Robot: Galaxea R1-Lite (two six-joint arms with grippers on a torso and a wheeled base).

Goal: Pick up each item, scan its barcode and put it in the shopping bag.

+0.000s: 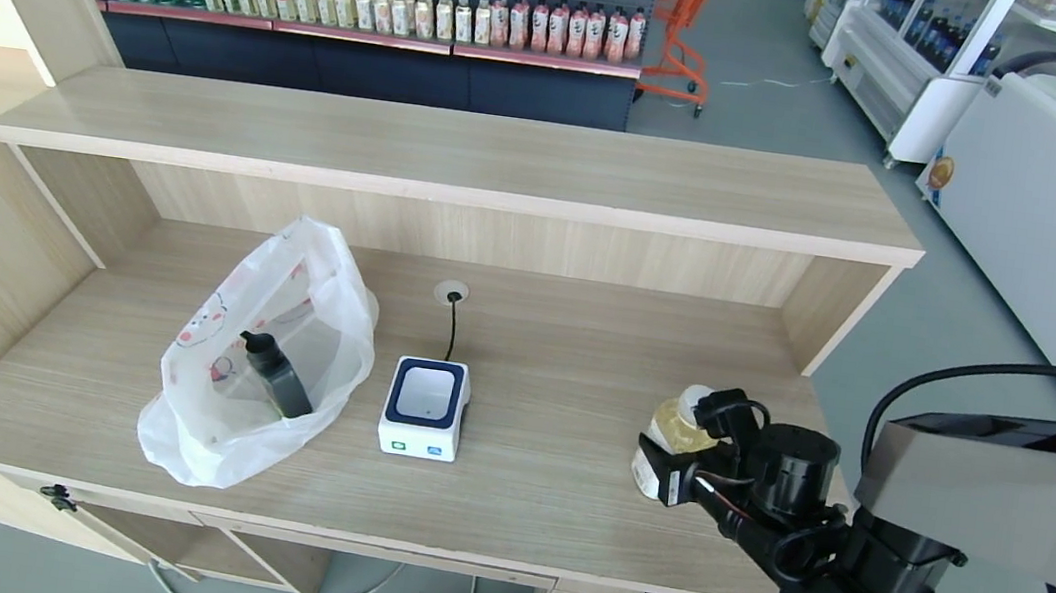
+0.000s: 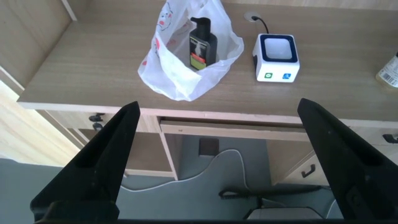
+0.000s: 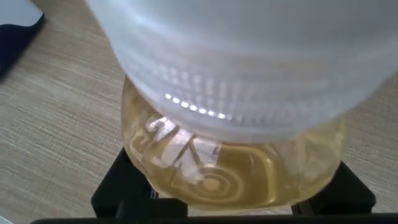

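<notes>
Right gripper (image 1: 683, 447) clamped around the white-capped yellow bottle (image 1: 670, 425), which stands near the wooden counter's (image 1: 570, 362) right end.
Left gripper (image 2: 219, 106) hangs spread wide off the counter's front edge. The barcode scanner (image 1: 424, 405) sits mid-counter, and just left of it the shopping bag (image 1: 339, 314) holds a dark bottle (image 1: 276, 376). Bare wood lies between scanner and yellow bottle; drink shelves (image 1: 372, 5) stand behind.

A pale wooden counter (image 1: 560, 361) carried everything, with a raised ledge (image 1: 454, 157) along its far edge. A white scanner (image 1: 424, 407) with a dark-framed window sat near the middle. Its black cable (image 1: 453, 328) ran toward 12 o'clock into a round port (image 1: 451, 291) in the top. At the scanner's 9 o'clock a white shopping bag (image 1: 198, 437) stood open and slumped. Well apart at 3 o'clock, a bottle (image 1: 673, 430) of yellow liquid stood upright near the counter's end.
</notes>
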